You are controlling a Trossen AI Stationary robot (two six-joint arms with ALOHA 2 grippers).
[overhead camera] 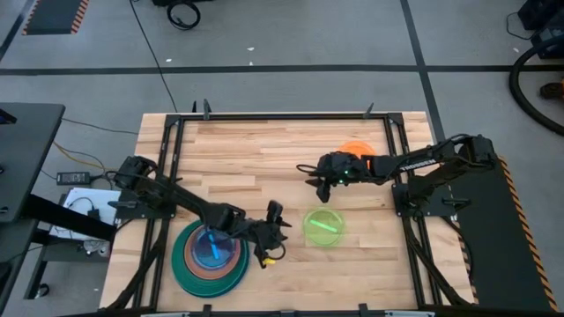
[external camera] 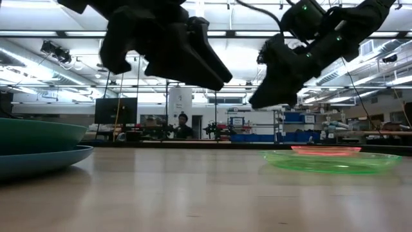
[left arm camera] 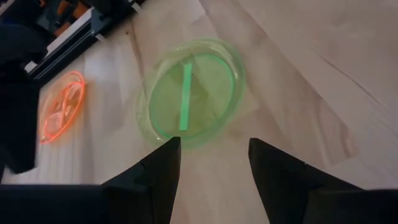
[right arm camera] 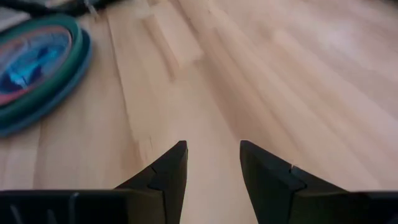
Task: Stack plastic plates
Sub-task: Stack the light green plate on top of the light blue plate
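The left arm reaches in from the table's left edge, its gripper [overhead camera: 273, 231] hanging above the wood with fingers spread and nothing between them. The right arm stretches in from the right, its gripper [overhead camera: 317, 176] raised mid-table, fingers parted and empty.

The tabletop [overhead camera: 264, 150] is made of pale wooden planks and bordered by a black metal frame [overhead camera: 167, 132]. It stands on a grey floor [overhead camera: 291, 35] crossed by dark tape lines, with a black cable [overhead camera: 152, 44] trailing over it. In the low view, a person [external camera: 183, 126] shows far back in the brightly lit room, among screens and blue bins [external camera: 257, 136].
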